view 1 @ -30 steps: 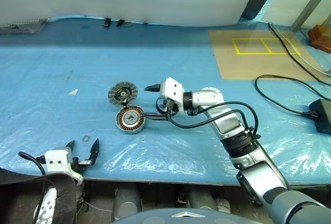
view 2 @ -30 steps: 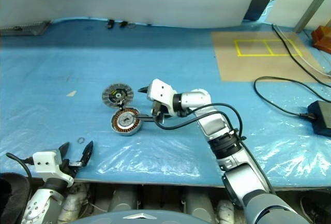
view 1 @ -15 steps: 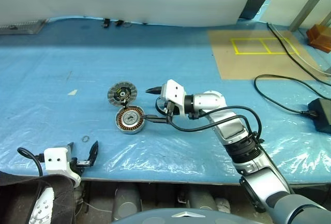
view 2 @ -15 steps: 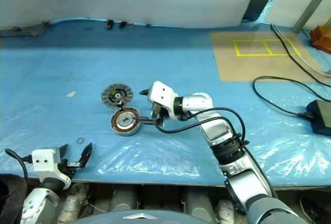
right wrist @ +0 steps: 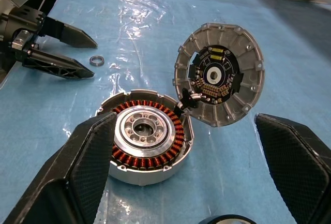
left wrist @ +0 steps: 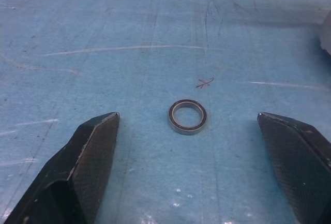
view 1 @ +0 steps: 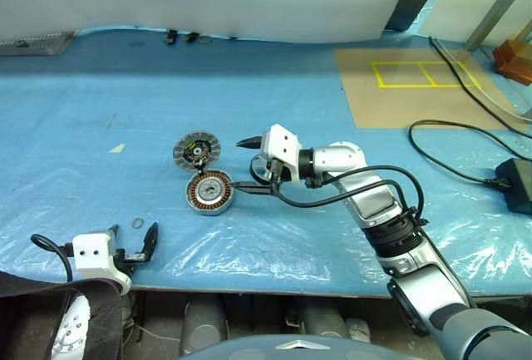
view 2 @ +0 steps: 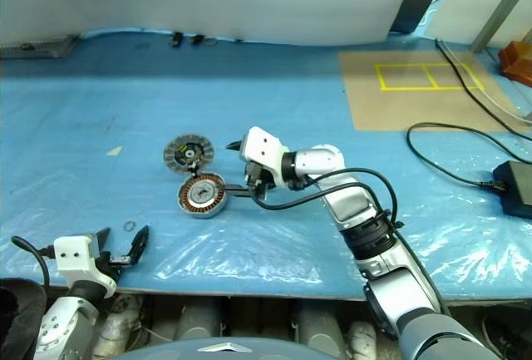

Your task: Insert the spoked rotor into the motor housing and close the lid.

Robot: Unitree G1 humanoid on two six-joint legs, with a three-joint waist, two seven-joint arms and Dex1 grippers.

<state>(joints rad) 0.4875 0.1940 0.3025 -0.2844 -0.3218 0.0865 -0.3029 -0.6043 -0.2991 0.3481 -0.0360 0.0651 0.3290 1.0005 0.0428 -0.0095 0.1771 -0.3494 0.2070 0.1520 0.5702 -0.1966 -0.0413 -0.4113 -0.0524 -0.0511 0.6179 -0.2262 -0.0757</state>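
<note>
The left eye view looks down on a counter (view 1: pixel 100 110) covered in blue plastic sheeting, with the motor housing (view 1: pixel 209 191) lying flat near the middle, its copper windings ringing a silver centre. Just beyond it, touching at the edge, sits the lid (view 1: pixel 196 150), segmented face up; a short wire seems to join the two. The right gripper (view 1: pixel 245 165) reaches in from the right, pointing left, its fingers spread wide with nothing between them, one tip by the lid and the other by the housing. Under its wrist, partly hidden, lies a dark-rimmed round part (view 1: pixel 263 173) that may be the rotor, though I cannot tell. At the near left edge the left gripper (view 1: pixel 133 239) hovers low, fingers open and empty, with a small metal ring (left wrist: pixel 187 116) on the sheeting just ahead of them.
</note>
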